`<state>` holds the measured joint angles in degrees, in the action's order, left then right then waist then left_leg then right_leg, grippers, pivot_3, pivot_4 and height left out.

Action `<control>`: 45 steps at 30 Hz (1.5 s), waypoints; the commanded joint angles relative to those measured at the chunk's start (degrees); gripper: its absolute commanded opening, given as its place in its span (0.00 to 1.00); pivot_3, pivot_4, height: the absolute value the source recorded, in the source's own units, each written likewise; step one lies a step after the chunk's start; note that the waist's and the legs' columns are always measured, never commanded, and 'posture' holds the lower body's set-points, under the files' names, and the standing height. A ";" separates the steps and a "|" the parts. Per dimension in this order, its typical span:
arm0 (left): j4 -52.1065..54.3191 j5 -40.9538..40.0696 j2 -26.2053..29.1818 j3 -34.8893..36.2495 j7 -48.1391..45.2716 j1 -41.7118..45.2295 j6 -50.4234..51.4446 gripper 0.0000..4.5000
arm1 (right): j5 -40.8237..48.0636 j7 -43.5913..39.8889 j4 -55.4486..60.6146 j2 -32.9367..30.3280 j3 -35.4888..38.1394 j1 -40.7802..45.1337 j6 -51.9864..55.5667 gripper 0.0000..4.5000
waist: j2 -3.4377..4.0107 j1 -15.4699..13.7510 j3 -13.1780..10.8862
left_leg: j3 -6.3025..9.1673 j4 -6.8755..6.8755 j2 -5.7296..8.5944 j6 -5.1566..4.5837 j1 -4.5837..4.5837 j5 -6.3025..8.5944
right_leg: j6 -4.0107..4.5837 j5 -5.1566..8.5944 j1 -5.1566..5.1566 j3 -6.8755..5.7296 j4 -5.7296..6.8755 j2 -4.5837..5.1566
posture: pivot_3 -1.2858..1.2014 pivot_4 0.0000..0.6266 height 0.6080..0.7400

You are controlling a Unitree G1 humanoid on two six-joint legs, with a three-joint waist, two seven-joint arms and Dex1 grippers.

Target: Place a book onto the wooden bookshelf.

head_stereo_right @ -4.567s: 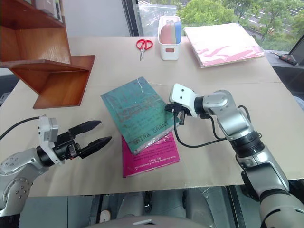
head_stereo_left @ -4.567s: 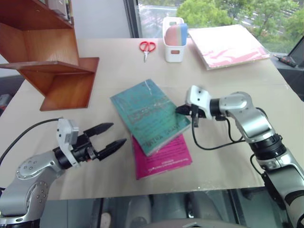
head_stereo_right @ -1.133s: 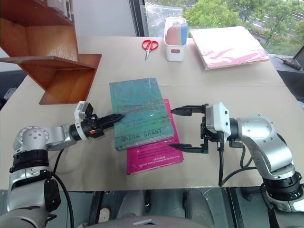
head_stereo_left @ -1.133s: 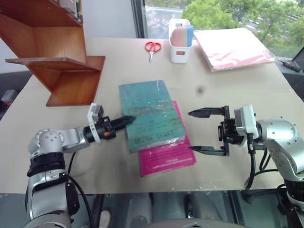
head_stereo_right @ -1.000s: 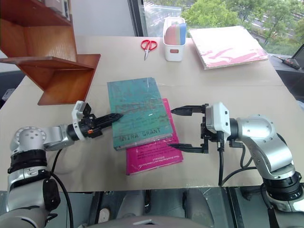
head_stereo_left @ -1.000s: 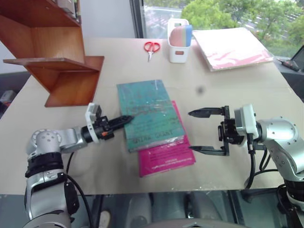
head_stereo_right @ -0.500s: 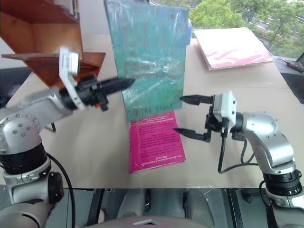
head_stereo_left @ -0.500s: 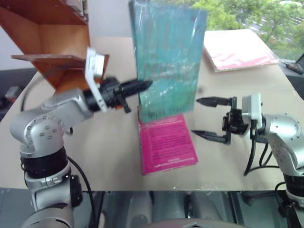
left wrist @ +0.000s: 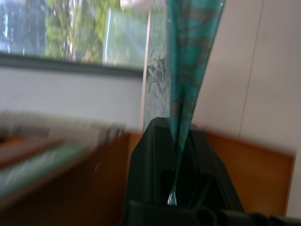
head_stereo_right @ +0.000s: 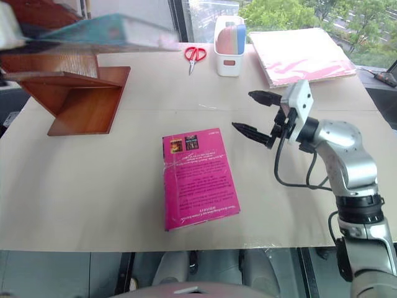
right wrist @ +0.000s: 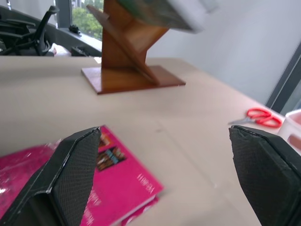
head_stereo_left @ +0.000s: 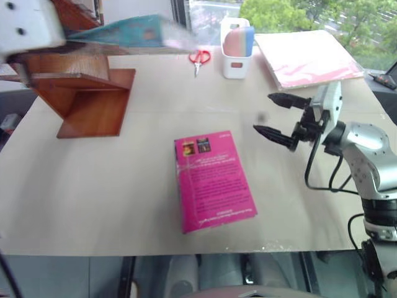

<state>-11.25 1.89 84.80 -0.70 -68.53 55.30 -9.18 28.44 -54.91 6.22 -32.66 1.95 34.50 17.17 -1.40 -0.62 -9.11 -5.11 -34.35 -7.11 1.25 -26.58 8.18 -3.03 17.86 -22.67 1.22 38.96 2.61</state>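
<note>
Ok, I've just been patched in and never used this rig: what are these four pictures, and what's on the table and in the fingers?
Two pictures come from the robot's head, looking down over a table; the other two from cameras on its wrists. The left gripper is shut on the teal book, lifted up by the wooden bookshelf. The right gripper hangs open and empty over the table. On the table lie a pink book, red scissors, a white holder and a pale pink folder.
</note>
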 commanded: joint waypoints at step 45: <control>13.66 -36.35 -10.71 39.29 -5.47 -32.88 37.46 0.70 | 7.02 3.25 0.07 14.02 1.68 9.89 -3.89 1.00 | -0.37 1.55 -0.27 | 0.10 -0.89 -0.31 0.00 0.07 -0.02 | 0.02 0.00 -0.06 -0.02 1.38 -0.09 | 0.52 0.24 1.00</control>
<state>-6.16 -29.11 73.15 32.47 -75.67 22.95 19.37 33.51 -52.48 3.83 -18.66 1.57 43.33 12.83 -1.76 0.93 -9.38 -4.95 -35.32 -7.41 1.26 -26.52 8.16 -3.01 17.87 -22.74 1.17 40.47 2.50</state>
